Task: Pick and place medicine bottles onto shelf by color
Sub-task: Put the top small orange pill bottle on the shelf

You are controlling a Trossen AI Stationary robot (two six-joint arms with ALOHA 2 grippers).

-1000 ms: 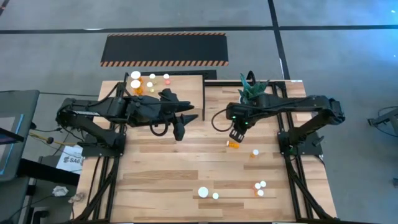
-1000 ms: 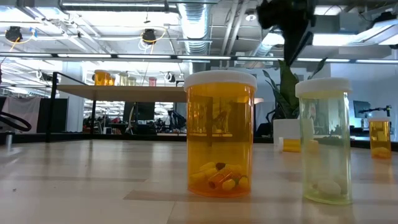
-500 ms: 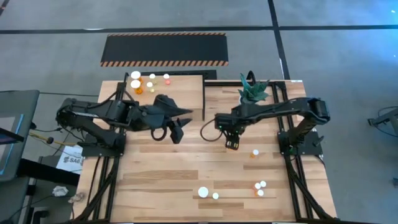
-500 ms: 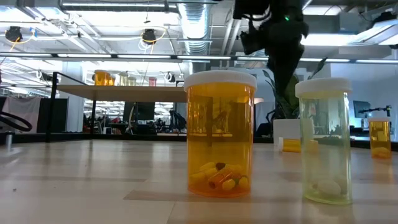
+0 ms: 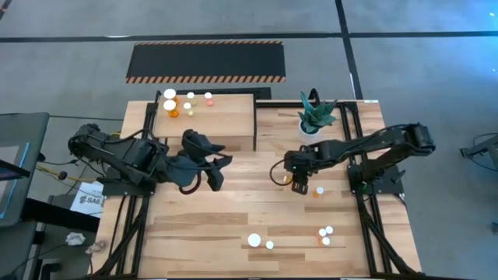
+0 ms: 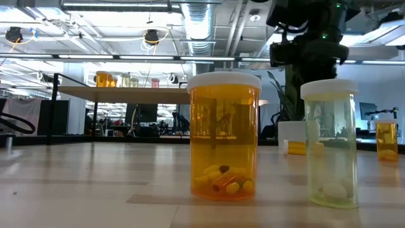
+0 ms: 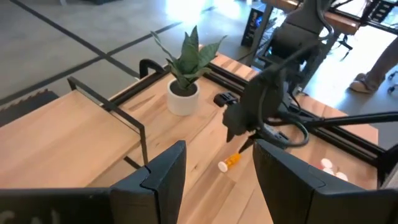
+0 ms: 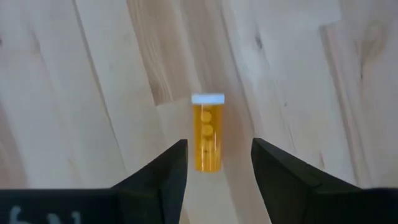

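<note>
Now right claw point(image 8: 214, 163) open above fallen orange bottle point(image 8: 208, 132).

Bare table point(image 5: 194, 218) planks centre and near-left, shelf point(image 5: 233, 124) far left, potted plant point(image 5: 314, 117) far right, bottles point(image 5: 325, 232) scattered near right.

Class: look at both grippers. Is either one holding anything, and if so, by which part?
Nothing is held. The right gripper hangs open above a small orange, white-capped medicine bottle lying on the wooden table; the left gripper is open and empty.
</note>
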